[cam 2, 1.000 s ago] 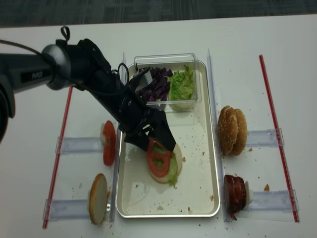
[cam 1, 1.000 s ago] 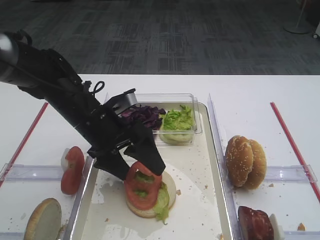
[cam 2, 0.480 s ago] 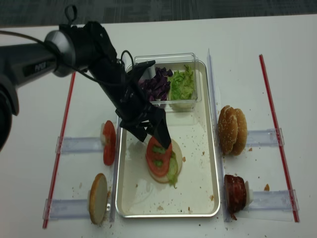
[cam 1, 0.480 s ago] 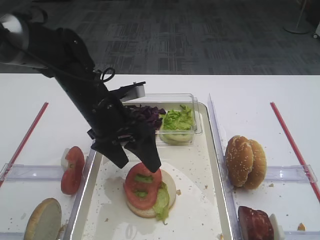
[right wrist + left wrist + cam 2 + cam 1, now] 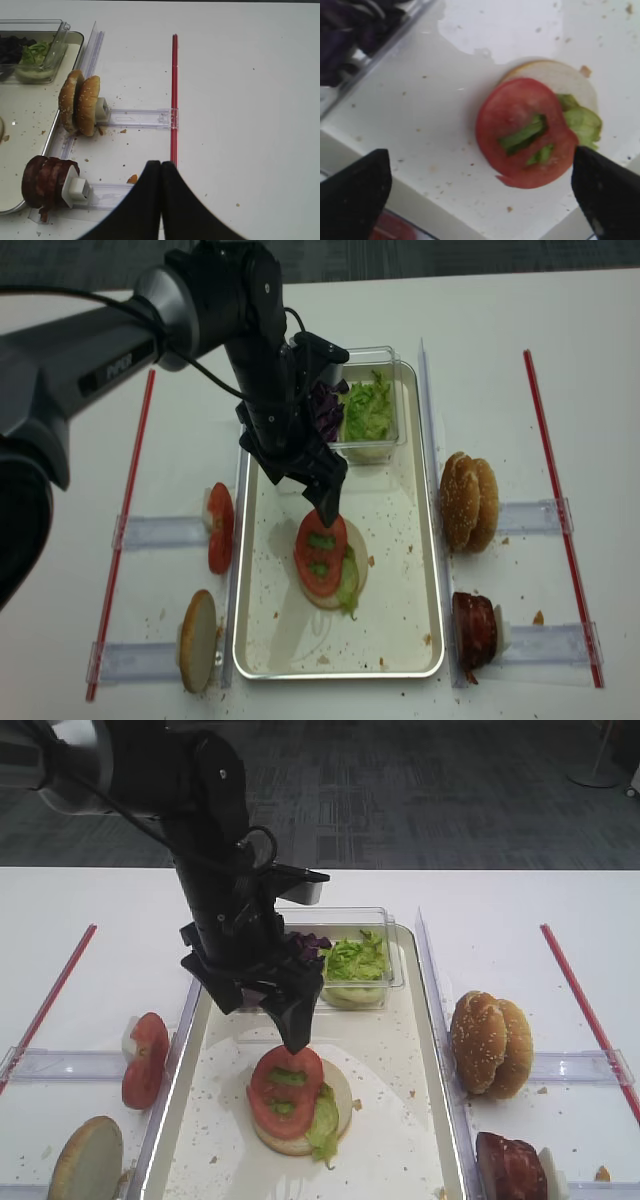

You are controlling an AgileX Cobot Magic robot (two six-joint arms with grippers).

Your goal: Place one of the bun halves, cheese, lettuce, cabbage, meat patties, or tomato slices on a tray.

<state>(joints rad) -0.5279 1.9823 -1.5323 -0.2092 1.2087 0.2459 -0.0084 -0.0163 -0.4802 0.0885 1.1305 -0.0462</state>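
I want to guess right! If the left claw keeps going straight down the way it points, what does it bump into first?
Probably the tomato slice on top of the bun stack in the tray. The open left gripper points down at it, and its wrist view looks straight onto the slice, though depth is hard to judge.

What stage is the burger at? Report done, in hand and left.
Done: a bun half, lettuce and a tomato slice lie stacked on the tray. In hand: nothing; the left gripper hangs open above the stack, and the right gripper is shut and empty. Left: meat patties and sesame bun halves stand racked beside the tray.
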